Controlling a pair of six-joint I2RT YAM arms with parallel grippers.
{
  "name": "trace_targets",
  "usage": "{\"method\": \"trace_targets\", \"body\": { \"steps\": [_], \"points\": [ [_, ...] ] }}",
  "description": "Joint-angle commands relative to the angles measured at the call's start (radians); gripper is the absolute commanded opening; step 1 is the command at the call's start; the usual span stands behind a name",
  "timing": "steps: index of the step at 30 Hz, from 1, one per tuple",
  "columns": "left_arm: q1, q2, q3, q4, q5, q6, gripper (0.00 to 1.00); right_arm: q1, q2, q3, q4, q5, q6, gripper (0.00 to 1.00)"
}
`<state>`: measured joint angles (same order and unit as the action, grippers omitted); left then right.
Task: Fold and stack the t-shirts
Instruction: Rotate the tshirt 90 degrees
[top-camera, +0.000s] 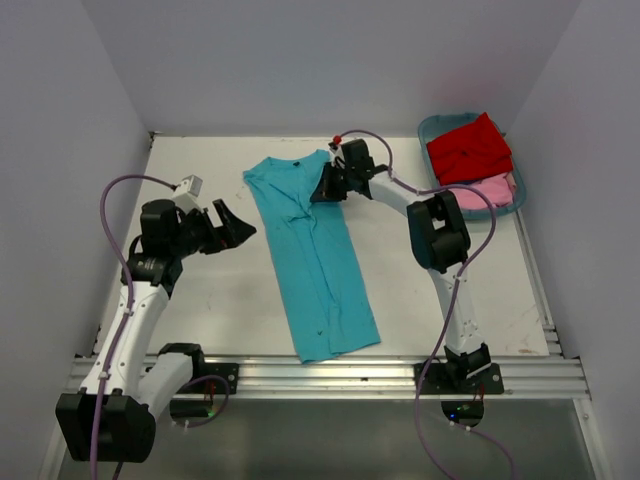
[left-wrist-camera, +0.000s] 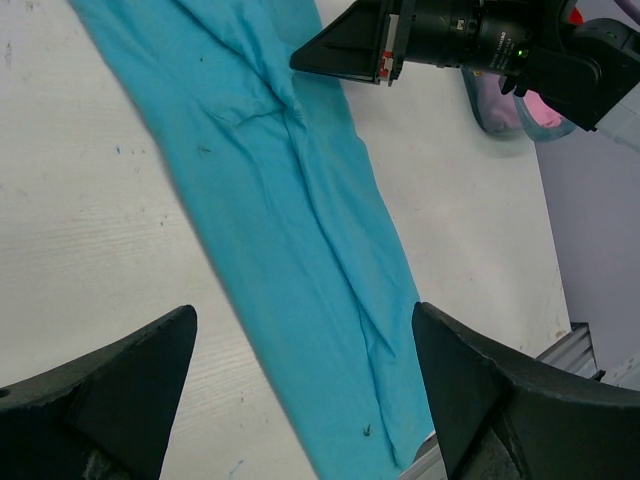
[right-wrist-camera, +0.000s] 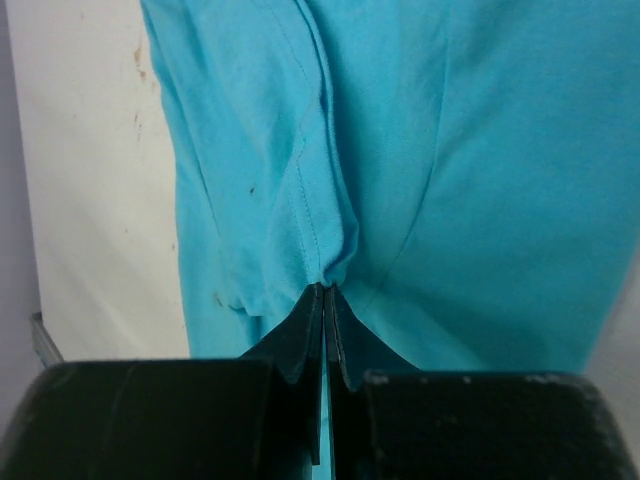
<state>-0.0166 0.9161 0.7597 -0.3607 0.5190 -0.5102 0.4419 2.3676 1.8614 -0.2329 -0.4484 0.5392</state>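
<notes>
One turquoise shirt (top-camera: 312, 250) lies flat mid-surface (top-camera: 210, 300), folded into a long narrow strip. Collar's at the far end, hem toward the arms, slanting a bit right. Looks light and floppy, bound to sag and bunch, so I'd grab edges or corners. The right gripper (top-camera: 322, 188) has its fingers pinched shut on a loose fold in the middle of the cloth's far part. The left gripper (top-camera: 236, 224) hangs wide open just left of it, holding nothing.

A white table (top-camera: 200, 300) (with a few small dirty marks) lies between pale walls (top-camera: 330, 60). A blue-green plastic tub (top-camera: 424, 133) sits at its far right corner. A shiny metal rail (top-camera: 330, 376) runs along its near edge.
</notes>
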Motion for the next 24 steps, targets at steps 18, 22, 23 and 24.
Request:
{"method": "trace_targets", "body": {
  "steps": [18, 22, 23, 24],
  "points": [
    [-0.005, 0.003, -0.036, 0.048, -0.007, 0.024, 0.92, 0.098, -0.015, -0.011, -0.011, -0.219, -0.071, 0.0],
    [-0.005, 0.003, -0.045, 0.051, -0.008, 0.022, 0.92, 0.116, -0.001, 0.004, -0.045, -0.223, -0.097, 0.0],
    [-0.005, 0.003, -0.046, 0.054, -0.008, 0.021, 0.92, 0.119, 0.011, 0.012, -0.058, -0.219, -0.116, 0.0],
    [-0.005, 0.001, -0.049, 0.054, -0.01, 0.021, 0.92, 0.123, 0.016, 0.031, -0.098, -0.211, -0.128, 0.0]
  ]
}}
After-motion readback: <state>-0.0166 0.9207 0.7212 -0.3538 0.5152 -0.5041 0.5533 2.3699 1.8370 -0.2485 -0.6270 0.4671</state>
